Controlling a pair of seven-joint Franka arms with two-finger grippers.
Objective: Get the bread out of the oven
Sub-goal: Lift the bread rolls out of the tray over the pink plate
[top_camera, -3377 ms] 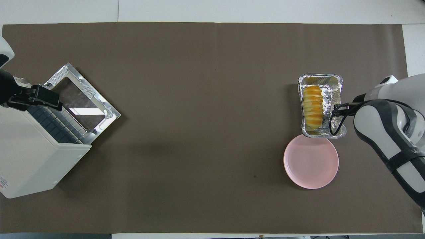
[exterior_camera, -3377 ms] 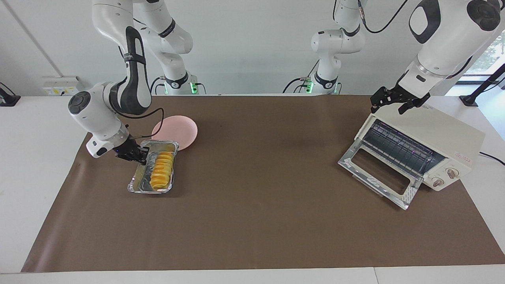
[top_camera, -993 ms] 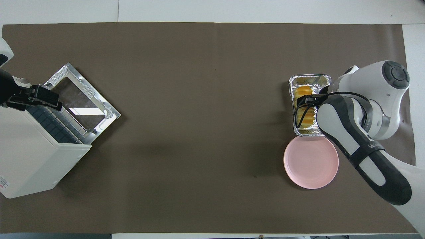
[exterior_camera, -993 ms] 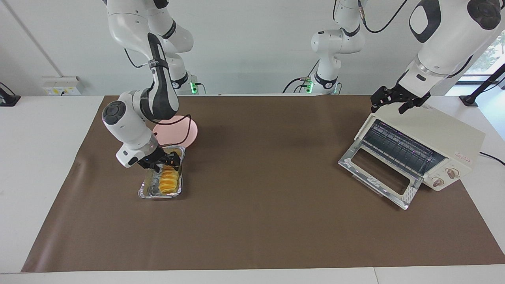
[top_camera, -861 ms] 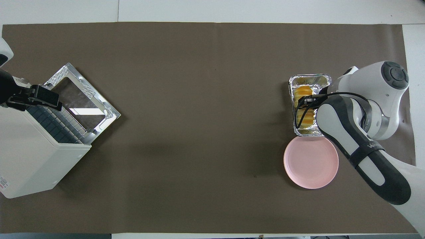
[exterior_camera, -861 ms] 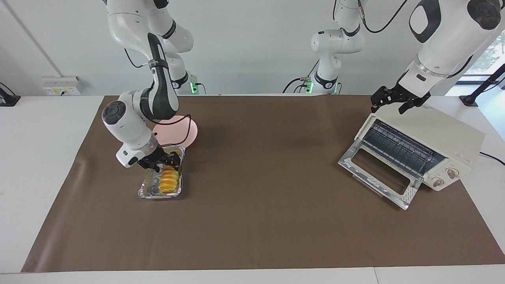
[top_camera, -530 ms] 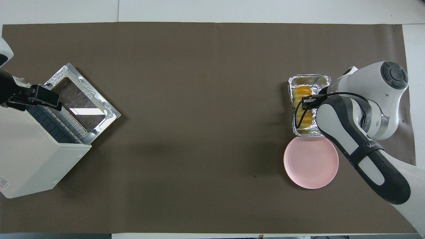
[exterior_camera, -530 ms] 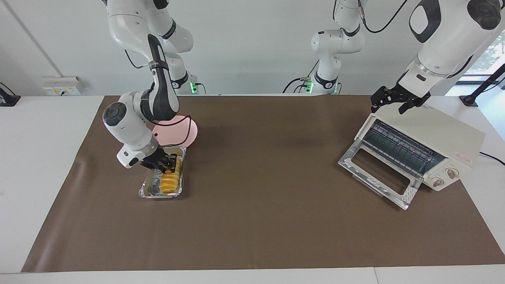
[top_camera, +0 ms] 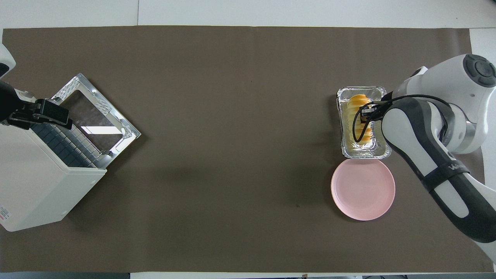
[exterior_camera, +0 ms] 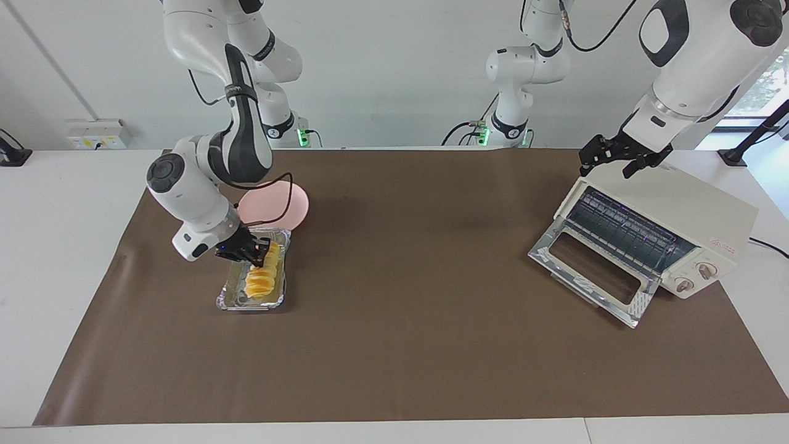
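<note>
The golden ridged bread [exterior_camera: 257, 282] [top_camera: 357, 102] lies lengthwise in a crinkled foil tray [exterior_camera: 246, 304] [top_camera: 381, 153] toward the right arm's end of the table. One end is tipped up. My right gripper [exterior_camera: 262, 253] [top_camera: 364, 113] is shut on that raised part of the bread. The cream oven [exterior_camera: 690, 209] [top_camera: 31, 186] stands at the left arm's end with its glass door [exterior_camera: 635, 308] [top_camera: 97, 112] dropped open, and only the bare wire rack shows inside. My left gripper [exterior_camera: 616, 159] [top_camera: 38, 114] waits open over the oven's top front edge.
A pink plate [exterior_camera: 290, 200] [top_camera: 363, 190] sits right beside the foil tray, nearer the robots. A brown mat [exterior_camera: 407, 320] covers the table between tray and oven. The oven's power cord runs off at the left arm's end.
The right gripper closed on the bread over the last second and drew back toward the right arm's end, tipping the loaf up in the tray. The left arm stayed still.
</note>
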